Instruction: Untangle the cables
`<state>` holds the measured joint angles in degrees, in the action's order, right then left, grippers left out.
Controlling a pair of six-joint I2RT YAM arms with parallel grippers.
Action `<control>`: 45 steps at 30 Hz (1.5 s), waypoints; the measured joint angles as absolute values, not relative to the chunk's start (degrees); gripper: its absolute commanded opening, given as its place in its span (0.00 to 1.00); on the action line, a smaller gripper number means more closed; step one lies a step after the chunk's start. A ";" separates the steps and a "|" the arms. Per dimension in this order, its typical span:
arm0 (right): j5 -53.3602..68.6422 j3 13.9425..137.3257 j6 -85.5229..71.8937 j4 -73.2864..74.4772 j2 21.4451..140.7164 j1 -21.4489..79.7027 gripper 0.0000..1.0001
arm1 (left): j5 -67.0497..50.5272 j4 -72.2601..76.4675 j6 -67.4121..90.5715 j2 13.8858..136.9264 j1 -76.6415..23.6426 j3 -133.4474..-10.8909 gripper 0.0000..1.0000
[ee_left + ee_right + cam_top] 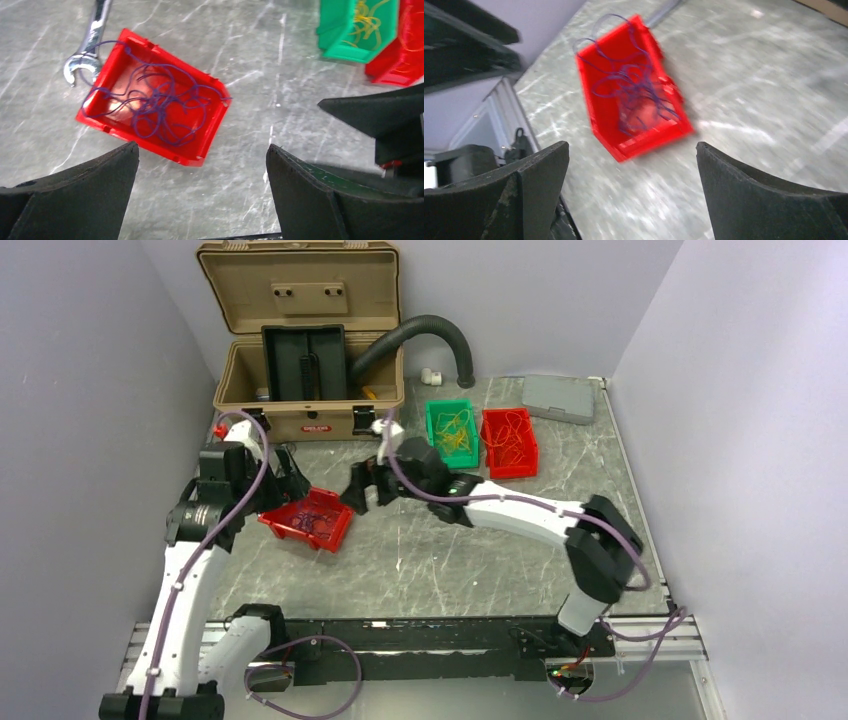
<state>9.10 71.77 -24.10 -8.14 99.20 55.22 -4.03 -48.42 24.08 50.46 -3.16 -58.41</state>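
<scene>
Hovering left gripper (201, 148) and right gripper (632, 145), both spread empty, cables (160, 102) lying knotted in red bin (175, 62) between them; each should be pinching one outer loop, pulling apart gently.

Two red bins (140, 137), one green bin (350, 50), seemingly one wrench (87, 47).

Purple cables (159, 102) — tangled, in red bin (150, 146)

Bright even light, soft shadows, right wrist view motion-blurred
</scene>
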 measured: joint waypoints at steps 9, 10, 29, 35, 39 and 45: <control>11.14 48.34 -23.68 -6.02 74.50 31.35 0.98 | -4.97 -38.39 26.20 48.01 -14.74 -52.66 0.99; 11.66 47.29 -23.42 -5.56 72.69 28.14 0.98 | -3.75 -37.36 26.65 49.12 -17.63 -52.62 0.99; -3.16 15.49 -15.88 -23.79 50.81 4.16 1.00 | 36.34 12.84 7.38 55.90 -31.73 -20.43 0.99; -7.29 10.48 -6.63 -40.25 62.22 4.19 1.00 | 38.72 32.86 -2.87 62.02 -20.67 -14.13 0.99; -9.63 10.24 -2.28 -48.58 69.49 4.16 1.00 | 32.60 44.45 -5.93 65.21 -15.33 -9.85 0.99; -14.04 9.56 -1.39 -64.05 82.65 3.29 1.00 | 27.49 48.64 -9.06 71.75 -12.60 -13.06 0.99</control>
<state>-14.04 9.56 -1.39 -64.05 82.65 3.29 27.49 48.64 -9.06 71.75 -12.60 -13.06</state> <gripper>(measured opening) 0.997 0.994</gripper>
